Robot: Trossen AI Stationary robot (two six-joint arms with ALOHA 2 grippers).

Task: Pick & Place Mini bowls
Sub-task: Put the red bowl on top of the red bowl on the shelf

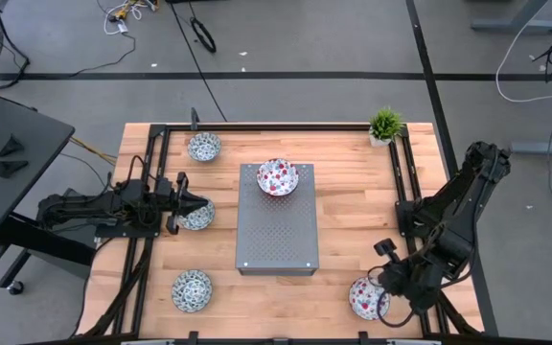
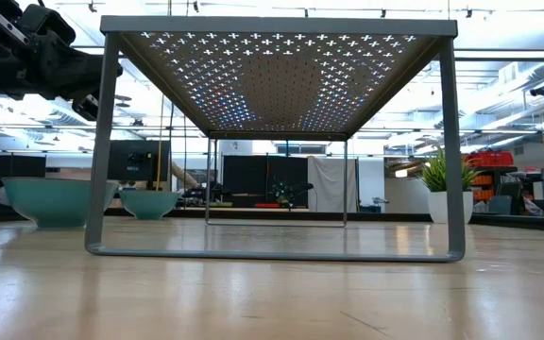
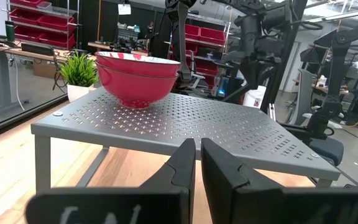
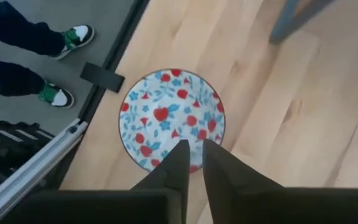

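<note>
The right gripper (image 4: 191,163) hangs over a red bowl (image 4: 171,118) near the table's (image 1: 353,220) front right corner, fingers a narrow slit apart at its rim, gripping nothing. The left gripper (image 3: 197,163), nearly closed and empty, sits above a blue bowl (image 1: 197,217) by the left edge. Stacked red bowls (image 1: 278,176) rest on the grey stand (image 1: 276,240).

The grey perforated metal stand (image 1: 276,225) fills the middle of the wooden tabletop (image 1: 353,220), with stacked red-speckled white bowls (image 1: 278,177) at its far end; its near half is bare. Open wood lies between the stand and the right arm. On the left side, three blue-green patterned bowls (image 1: 192,289) and the left claw (image 1: 199,206) crowd the strip. A small green potted plant (image 1: 385,125) occupies the far right corner, and a red-speckled bowl (image 1: 365,298) under the right claw (image 4: 191,163) takes the near right corner.
</note>
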